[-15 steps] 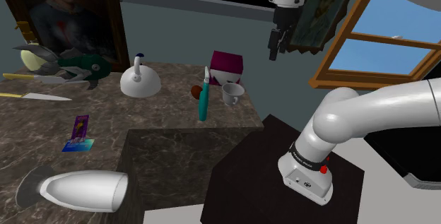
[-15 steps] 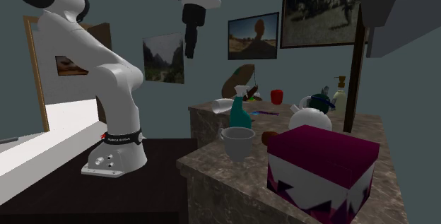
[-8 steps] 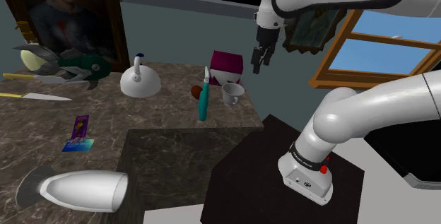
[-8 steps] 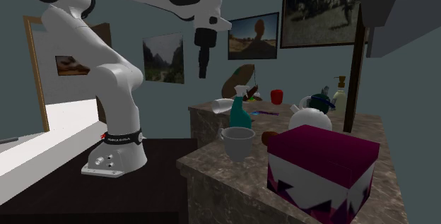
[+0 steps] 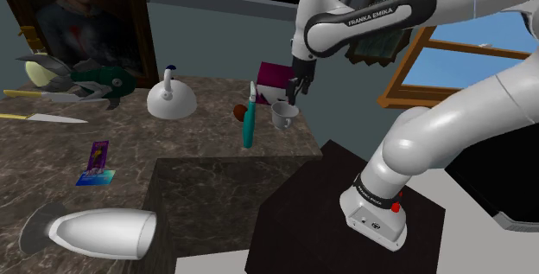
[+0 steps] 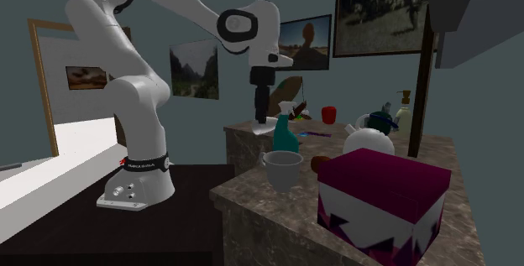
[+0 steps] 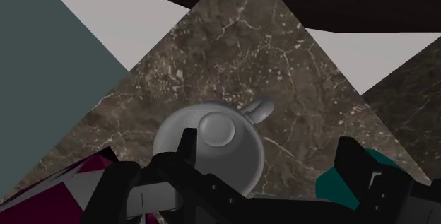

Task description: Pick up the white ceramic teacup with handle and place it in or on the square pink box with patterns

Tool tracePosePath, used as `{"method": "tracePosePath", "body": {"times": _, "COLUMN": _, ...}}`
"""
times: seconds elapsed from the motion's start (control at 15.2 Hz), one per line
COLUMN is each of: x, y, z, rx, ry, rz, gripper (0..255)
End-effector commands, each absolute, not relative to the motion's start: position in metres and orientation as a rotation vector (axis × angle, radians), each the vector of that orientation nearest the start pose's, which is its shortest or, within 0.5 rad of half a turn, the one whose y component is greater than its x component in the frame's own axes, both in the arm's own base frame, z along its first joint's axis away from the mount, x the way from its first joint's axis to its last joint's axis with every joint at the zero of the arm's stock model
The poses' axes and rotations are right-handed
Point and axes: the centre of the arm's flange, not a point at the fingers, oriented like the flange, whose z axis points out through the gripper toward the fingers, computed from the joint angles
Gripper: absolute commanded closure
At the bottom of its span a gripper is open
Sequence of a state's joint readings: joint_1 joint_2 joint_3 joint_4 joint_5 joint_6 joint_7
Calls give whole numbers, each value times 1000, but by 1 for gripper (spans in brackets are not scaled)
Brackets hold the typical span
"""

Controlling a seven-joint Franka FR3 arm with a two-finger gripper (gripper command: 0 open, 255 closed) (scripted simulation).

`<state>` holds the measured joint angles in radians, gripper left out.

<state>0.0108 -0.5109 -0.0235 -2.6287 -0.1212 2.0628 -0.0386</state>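
Gripper (image 5: 298, 91) (image 6: 259, 118) (image 7: 268, 148): above the cup, jaws wide, holding nothing.
Cup (image 5: 282, 113) (image 6: 282, 169) (image 7: 226, 155): upright on the worktop (image 5: 199, 168), near its corner by the stand.
Box (image 5: 278, 76) (image 6: 382, 201) (image 7: 85, 177): just beside the cup, at the worktop's edge.

Hand (image 5: 298, 91) just above teacup (image 5: 282, 114), nr pink box (image 5: 275, 75)

Grey-blue wall (image 5: 216, 43); wooden-framed window (image 5: 415, 82), blue sky beyond. Dark veined stone counter (image 5: 199, 186), L-shaped. Framed portrait (image 5: 82, 13) behind counter. Pale grey floor (image 5: 471, 238). Second exterior view: large dark framed picture (image 6: 382, 13) high on wall
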Motion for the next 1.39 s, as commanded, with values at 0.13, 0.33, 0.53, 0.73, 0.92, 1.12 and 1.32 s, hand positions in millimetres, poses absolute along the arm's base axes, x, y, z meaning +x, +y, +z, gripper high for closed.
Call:
{"method": "tracePosePath", "body": {"times": 0.13, "x": 399, "y": -6, "z": 366, "rx": -3241, "ry": -151, "rz": 48, "gripper": 0}}
{"method": "tracePosePath", "body": {"times": 0.33, "x": 420, "y": -4, "z": 335, "rx": -3249, "ry": -155, "rz": 19, "gripper": 0}}
{"method": "tracePosePath", "body": {"times": 0.53, "x": 430, "y": -4, "z": 315, "rx": -3253, "ry": -157, "rz": 6, "gripper": 0}}
{"method": "tracePosePath", "body": {"times": 0.73, "x": 430, "y": -6, "z": 300, "rx": -3253, "ry": -157, "rz": 6, "gripper": 0}}
{"method": "tracePosePath", "body": {"times": 0.92, "x": 430, "y": -8, "z": 281, "rx": -3253, "ry": -157, "rz": 6, "gripper": 0}}
{"method": "tracePosePath", "body": {"times": 1.12, "x": 430, "y": -8, "z": 281, "rx": -3253, "ry": -157, "rz": 6, "gripper": 0}}
{"method": "tracePosePath", "body": {"times": 1.32, "x": 430, "y": -8, "z": 281, "rx": -3253, "ry": -157, "rz": 6, "gripper": 0}}
